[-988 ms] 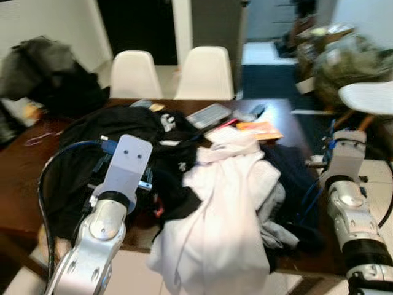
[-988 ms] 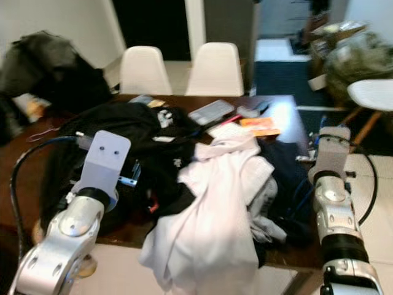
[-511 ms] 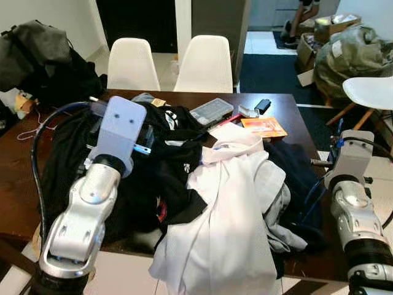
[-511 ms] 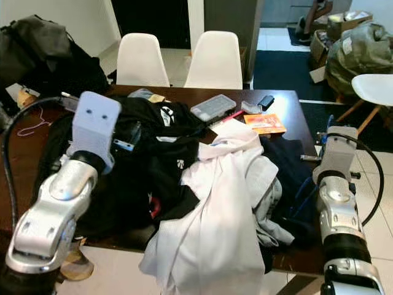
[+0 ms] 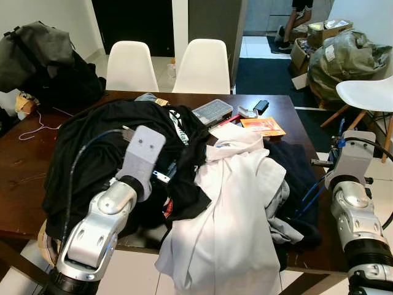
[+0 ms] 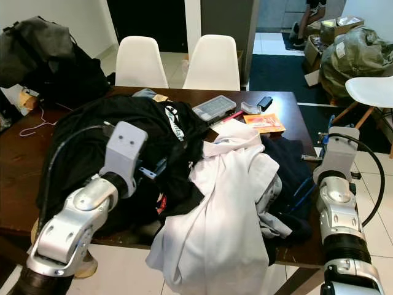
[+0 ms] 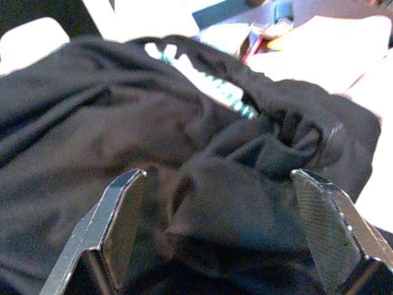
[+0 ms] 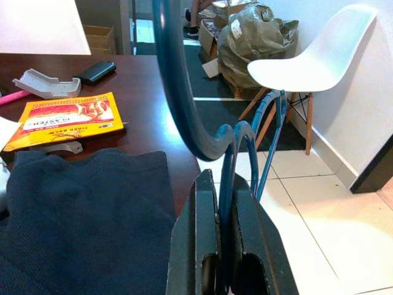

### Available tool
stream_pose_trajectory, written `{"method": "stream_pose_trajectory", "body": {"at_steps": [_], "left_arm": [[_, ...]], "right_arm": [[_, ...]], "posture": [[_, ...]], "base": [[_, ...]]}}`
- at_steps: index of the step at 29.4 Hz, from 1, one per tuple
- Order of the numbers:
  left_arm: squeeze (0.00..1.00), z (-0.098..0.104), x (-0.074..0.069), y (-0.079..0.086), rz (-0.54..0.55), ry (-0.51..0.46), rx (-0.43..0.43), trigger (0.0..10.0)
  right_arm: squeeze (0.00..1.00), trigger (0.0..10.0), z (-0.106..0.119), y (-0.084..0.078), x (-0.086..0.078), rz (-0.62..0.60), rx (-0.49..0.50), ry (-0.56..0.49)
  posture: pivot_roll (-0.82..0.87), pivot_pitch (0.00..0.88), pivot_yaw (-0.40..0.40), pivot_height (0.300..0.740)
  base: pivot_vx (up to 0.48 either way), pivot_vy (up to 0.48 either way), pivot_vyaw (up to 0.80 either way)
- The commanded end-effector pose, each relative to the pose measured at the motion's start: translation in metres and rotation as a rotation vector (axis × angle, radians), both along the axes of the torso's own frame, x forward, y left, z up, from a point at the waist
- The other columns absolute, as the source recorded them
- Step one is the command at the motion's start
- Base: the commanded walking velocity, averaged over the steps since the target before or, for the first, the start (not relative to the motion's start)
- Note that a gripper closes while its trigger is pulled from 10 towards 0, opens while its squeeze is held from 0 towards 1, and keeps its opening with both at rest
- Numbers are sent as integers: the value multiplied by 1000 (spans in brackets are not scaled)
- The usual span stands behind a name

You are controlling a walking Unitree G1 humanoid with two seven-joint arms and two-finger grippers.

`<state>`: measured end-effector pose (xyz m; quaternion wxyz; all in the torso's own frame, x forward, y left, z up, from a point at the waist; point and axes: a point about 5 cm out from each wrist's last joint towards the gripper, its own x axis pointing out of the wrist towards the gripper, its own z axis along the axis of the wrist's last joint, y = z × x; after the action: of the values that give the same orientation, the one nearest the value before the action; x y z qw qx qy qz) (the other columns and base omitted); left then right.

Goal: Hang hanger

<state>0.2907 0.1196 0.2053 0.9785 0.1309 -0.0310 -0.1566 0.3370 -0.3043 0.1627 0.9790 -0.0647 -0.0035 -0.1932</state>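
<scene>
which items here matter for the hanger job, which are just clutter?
In play:
- blue hanger, clamped in the right gripper
- black garment, under the open left gripper

Clutter:
- white shirt
- navy sweater
- orange packet
- clear case
- white chairs
- backpack

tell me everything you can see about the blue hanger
The hanger is blue and looks like thin plastic, with a thick curved bar narrowing into a looped hook. The right gripper is shut on it, fingers clamped either side of the hook's stem. It is held off the table's right edge, beside the navy garment, over the tiled floor. Its lower part shows as blue bars near the table edge.
</scene>
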Motion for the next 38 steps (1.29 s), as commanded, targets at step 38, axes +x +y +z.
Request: {"method": "stream_pose_trajectory", "body": {"at_steps": [38], "left_arm": [[0, -5, 15, -33, -102, -128, 261, 10000]], "right_arm": [[0, 10000, -7, 1, -4, -1, 54, -18]], "posture": [[-91, 40, 50, 736]], "base": [[0, 0, 0]]}}
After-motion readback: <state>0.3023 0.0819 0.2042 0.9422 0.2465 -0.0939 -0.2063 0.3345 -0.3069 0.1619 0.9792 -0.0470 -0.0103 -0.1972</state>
